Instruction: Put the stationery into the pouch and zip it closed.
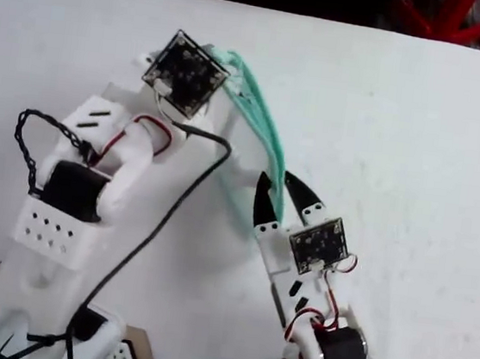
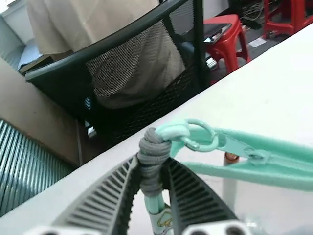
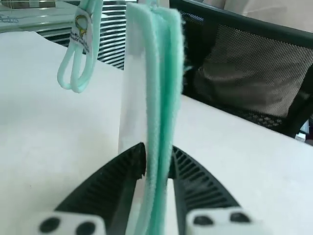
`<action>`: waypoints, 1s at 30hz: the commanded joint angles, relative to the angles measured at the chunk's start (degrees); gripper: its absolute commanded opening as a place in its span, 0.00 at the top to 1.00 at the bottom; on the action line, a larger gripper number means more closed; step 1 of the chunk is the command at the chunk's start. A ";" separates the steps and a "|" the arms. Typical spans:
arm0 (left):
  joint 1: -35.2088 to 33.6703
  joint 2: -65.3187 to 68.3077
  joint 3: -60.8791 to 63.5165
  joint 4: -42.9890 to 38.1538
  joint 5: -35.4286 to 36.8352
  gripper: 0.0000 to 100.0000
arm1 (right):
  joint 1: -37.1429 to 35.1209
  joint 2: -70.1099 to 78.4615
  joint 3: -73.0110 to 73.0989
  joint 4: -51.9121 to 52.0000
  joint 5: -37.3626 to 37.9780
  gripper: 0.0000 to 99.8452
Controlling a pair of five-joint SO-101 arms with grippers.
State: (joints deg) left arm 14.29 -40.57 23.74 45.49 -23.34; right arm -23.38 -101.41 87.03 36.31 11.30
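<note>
While the left claw (image 2: 152, 164) pinches the grey cord (image 2: 150, 147), the right claw (image 3: 156, 149) clamps the mint-edged pouch (image 3: 157, 73).

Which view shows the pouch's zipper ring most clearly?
Left wrist view: the zipper ring is close-up, beside the gray knot in the left gripper. High and right wrist views give the green edge of the pouch instead.

The pouch (image 1: 267, 144) — clear-sided, mint-green along its edge — is held up on edge in the air, zip pull (image 2: 175, 132) at one end, mint strap (image 3: 72, 87) dangling.
</note>
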 commanded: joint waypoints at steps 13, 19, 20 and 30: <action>5.76 -10.95 -3.78 11.34 -0.18 0.98 | -3.21 0.66 -9.67 -5.93 0.44 0.87; 5.85 -11.74 -3.78 13.01 -0.18 0.98 | -6.02 0.66 -14.51 -5.76 0.00 0.87; 5.85 -11.74 -3.60 13.01 -0.18 0.98 | -6.99 0.75 -15.03 -5.67 0.00 0.87; 5.85 -12.09 0.00 11.69 -0.18 0.98 | -9.36 0.75 -13.71 -4.62 0.53 0.98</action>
State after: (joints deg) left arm 19.38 -51.38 24.35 58.33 -23.34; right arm -32.18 -100.88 74.90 31.56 11.38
